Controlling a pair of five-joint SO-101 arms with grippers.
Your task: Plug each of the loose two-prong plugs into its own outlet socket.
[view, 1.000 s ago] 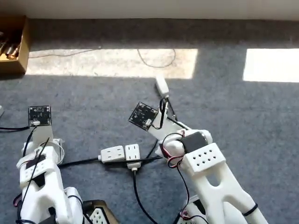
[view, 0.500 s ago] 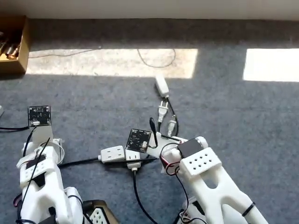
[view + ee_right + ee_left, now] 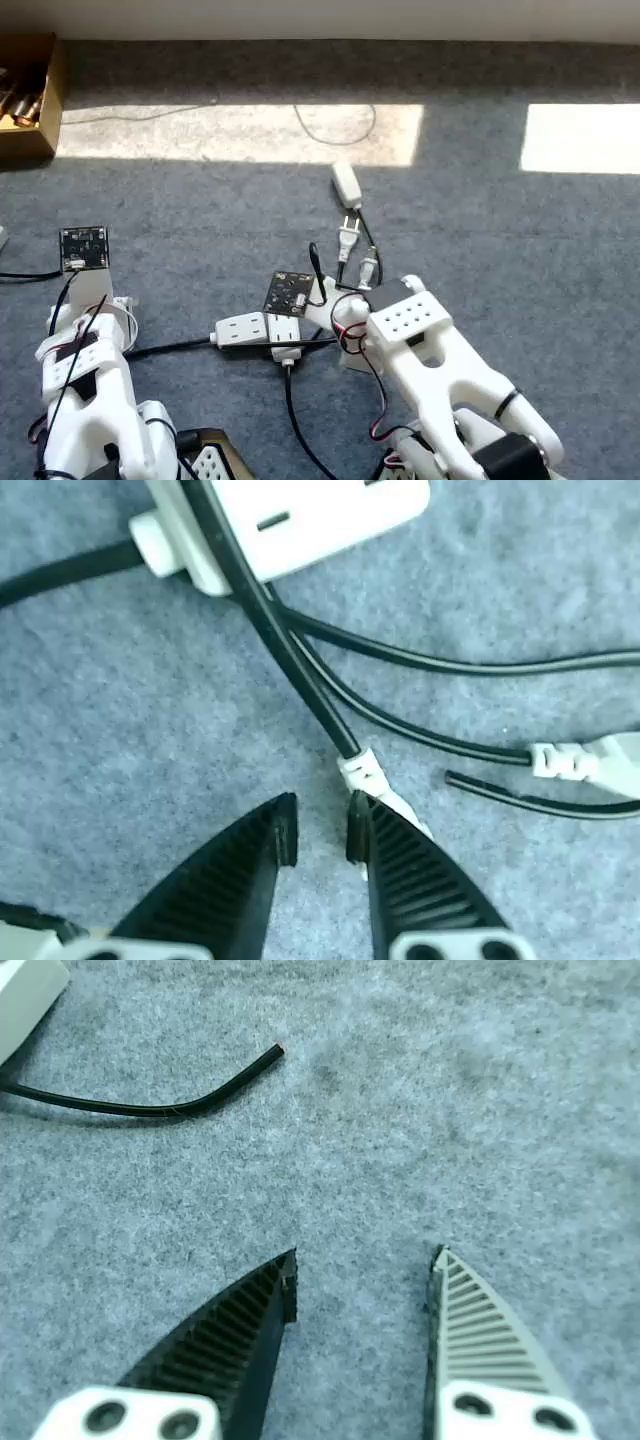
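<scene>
A white outlet strip point(image 3: 255, 328) lies on the grey carpet, fed by a black cord. Two loose two-prong plugs point(image 3: 347, 238) point(image 3: 368, 270) lie just beyond it, and a white adapter point(image 3: 346, 185) lies farther back. In the right wrist view my right gripper point(image 3: 321, 827) is low over the carpet beside the strip point(image 3: 300, 515), open by a narrow gap with nothing between the fingers. A cord's white strain relief point(image 3: 364, 775) runs under one finger. Another white plug end point(image 3: 600, 755) lies off to the side. My left gripper point(image 3: 362, 1270) stands open over bare carpet.
Black cords point(image 3: 420, 660) cross the carpet by the strip. A loose black cable end point(image 3: 200, 1100) lies ahead of the left gripper, with a white object point(image 3: 25, 990) at that view's corner. A wooden box point(image 3: 28, 95) sits at the far left.
The right arm has pulled back from the far plugs and swung down toward the outlet strip, uncovering the two loose plugs. The left arm has not moved.
</scene>
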